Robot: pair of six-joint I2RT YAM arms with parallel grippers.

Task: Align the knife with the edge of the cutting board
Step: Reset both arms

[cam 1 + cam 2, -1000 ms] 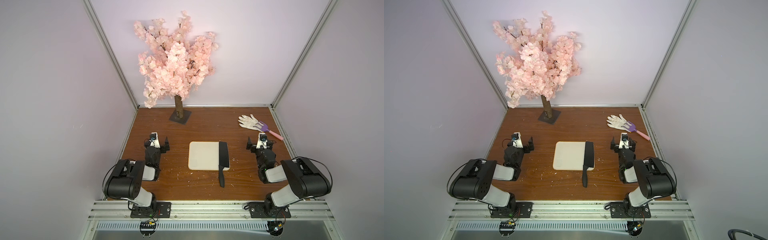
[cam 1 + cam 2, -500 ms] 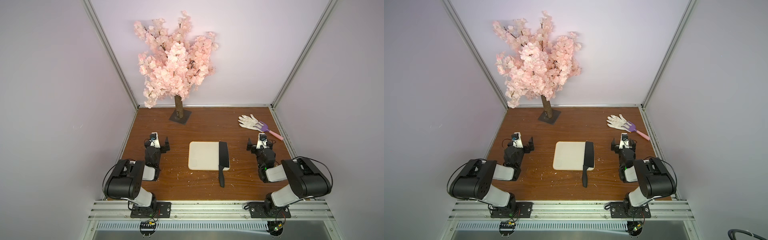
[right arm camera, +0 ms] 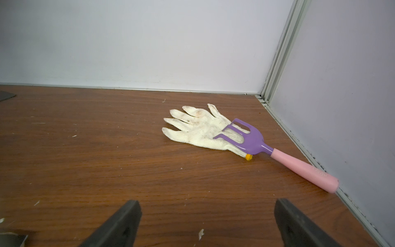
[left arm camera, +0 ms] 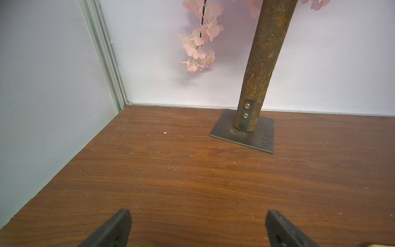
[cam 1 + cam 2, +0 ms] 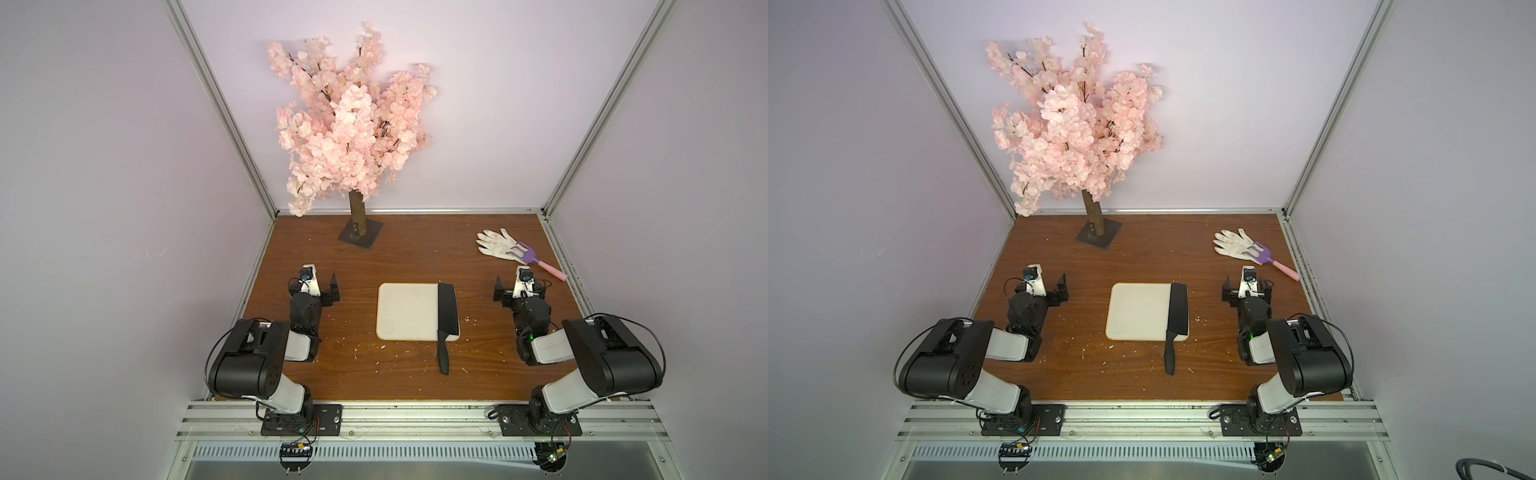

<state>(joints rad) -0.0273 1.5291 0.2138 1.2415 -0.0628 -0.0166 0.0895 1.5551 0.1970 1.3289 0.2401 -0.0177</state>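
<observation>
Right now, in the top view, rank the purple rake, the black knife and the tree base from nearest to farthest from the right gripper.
1. The purple rake, just ahead of the right gripper, slightly outward.
2. The knife, inward, lying along the cutting board at its right edge.
3. The tree base, farthest, diagonally across on the opposite side.

- You are looking at a robot lab test cell: plain pale lilac wall panels (image 5: 124,166) box the workspace in on three sides.
- Aluminium frame posts (image 5: 220,108) run up the corners, and an aluminium rail (image 5: 415,419) edges the front.
- Your left arm (image 5: 249,361) and right arm (image 5: 606,361) are bolted to that rail on black plates, with bare wiring showing.
- The wood-grain tabletop (image 5: 415,249) carries staged props: an artificial blossom tree (image 5: 353,124) on a metal plate (image 4: 256,139), a glove (image 5: 496,243), a toy rake (image 5: 530,255), the cutting board (image 5: 405,311) and the knife (image 5: 448,309).
</observation>
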